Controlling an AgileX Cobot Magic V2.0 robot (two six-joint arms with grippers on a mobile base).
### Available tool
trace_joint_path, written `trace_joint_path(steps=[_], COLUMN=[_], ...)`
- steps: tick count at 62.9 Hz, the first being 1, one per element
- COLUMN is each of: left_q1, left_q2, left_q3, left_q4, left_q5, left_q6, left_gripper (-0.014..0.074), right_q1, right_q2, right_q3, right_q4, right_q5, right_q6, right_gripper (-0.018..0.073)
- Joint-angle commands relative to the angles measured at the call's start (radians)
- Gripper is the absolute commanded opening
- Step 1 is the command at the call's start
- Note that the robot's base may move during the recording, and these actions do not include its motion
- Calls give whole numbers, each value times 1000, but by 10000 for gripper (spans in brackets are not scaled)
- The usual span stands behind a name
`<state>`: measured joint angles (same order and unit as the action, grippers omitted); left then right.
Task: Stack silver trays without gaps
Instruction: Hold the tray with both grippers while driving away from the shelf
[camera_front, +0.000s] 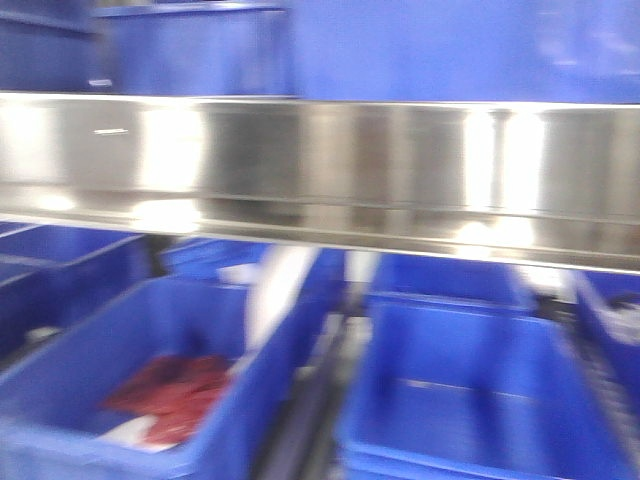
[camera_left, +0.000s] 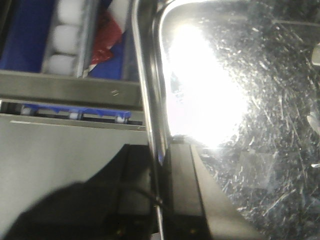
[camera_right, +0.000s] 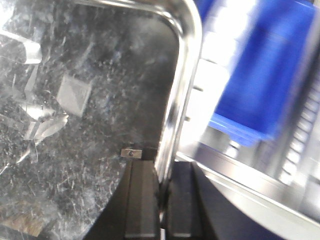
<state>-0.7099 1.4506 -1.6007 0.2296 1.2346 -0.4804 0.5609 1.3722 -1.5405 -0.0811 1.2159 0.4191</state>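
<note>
1. Step in hand: a silver tray (camera_left: 260, 150) is gripped at two opposite side rims. This looks like the carrying stage of the stacking, with one tray held between both arms.
2. The left hand (camera_left: 158, 150) is pinched narrow on the tray's left rim, with one finger outside the wall and one inside. The right hand (camera_right: 161, 167) is clamped the same way on the right rim of the silver tray (camera_right: 75, 150).
3. I judge both hands to hold the same tray, though no single view shows both at once.
4. Where the tray is: between the two hands, its scratched floor facing the wrist cameras. Whether it rests on anything cannot be told.
5. The next move calls for keeping the tray level, squaring its corners over the tray below and lowering evenly so it nests with no gap. No second tray is in sight.
6. The wrist views alone show the grips. Left of the rim the left one shows a red packet (camera_left: 107, 35) and white lumps (camera_left: 67, 37). The right one shows a blue bin (camera_right: 270, 75) to the far right.
7. The blurred front view shows only a steel shelf rail (camera_front: 320, 170), blue bins (camera_front: 470, 400) and red items (camera_front: 175, 390). It shows no tray or hand.
</note>
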Motion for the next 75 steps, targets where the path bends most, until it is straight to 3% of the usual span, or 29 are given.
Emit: trace_joint_path(steps=[1, 75], left_q1=[-4, 0], left_q2=[-38, -40], left_q3=[-22, -22], left_q4=[55, 53], left_q5=[67, 67], left_q6=[14, 14], left_gripper=[-43, -45], right_q1=[-1, -1], right_q2=[-38, -38], right_q3=[-29, -29], right_q4=[-24, -24], right_q5=[-45, -45], right_q6=[-25, -25], right_gripper=[58, 58])
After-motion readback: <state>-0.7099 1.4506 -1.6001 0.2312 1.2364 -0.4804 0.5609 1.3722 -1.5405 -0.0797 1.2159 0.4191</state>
